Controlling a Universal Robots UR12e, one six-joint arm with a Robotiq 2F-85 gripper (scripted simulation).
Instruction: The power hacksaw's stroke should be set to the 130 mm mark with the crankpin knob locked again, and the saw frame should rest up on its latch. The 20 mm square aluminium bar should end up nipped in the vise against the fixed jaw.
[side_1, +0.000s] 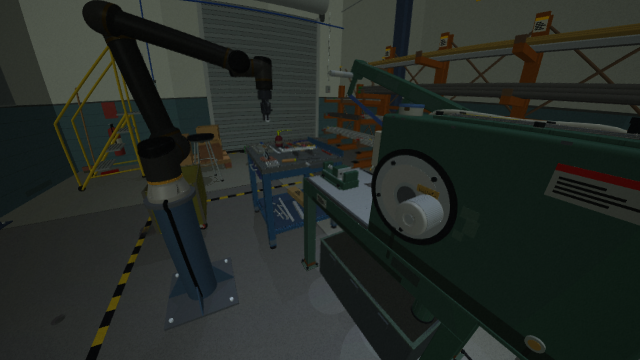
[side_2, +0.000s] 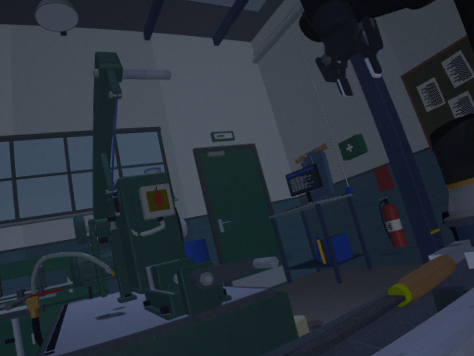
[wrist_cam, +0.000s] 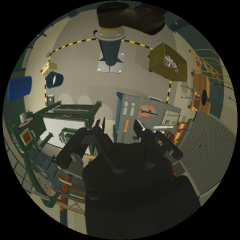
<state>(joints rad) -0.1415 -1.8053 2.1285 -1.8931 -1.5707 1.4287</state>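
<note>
On the green power hacksaw at the right, the white crank disc carries a ribbed white crankpin knob below a small brass stroke scale. The saw frame stands raised, at a slant, over the green vise on the saw's pale bed, and the vise jaws hold nothing that I can see. The blue work table beside the saw carries several small tools and bars; I cannot pick out the aluminium bar among them. My gripper hangs high above that table, open and empty.
A grey roller door stands behind the table, with orange bar racks to the right. My arm's pedestal is bolted to the floor at the left, inside a yellow-black floor stripe. A yellow stair frame stands further left, and a stool stands behind the pedestal.
</note>
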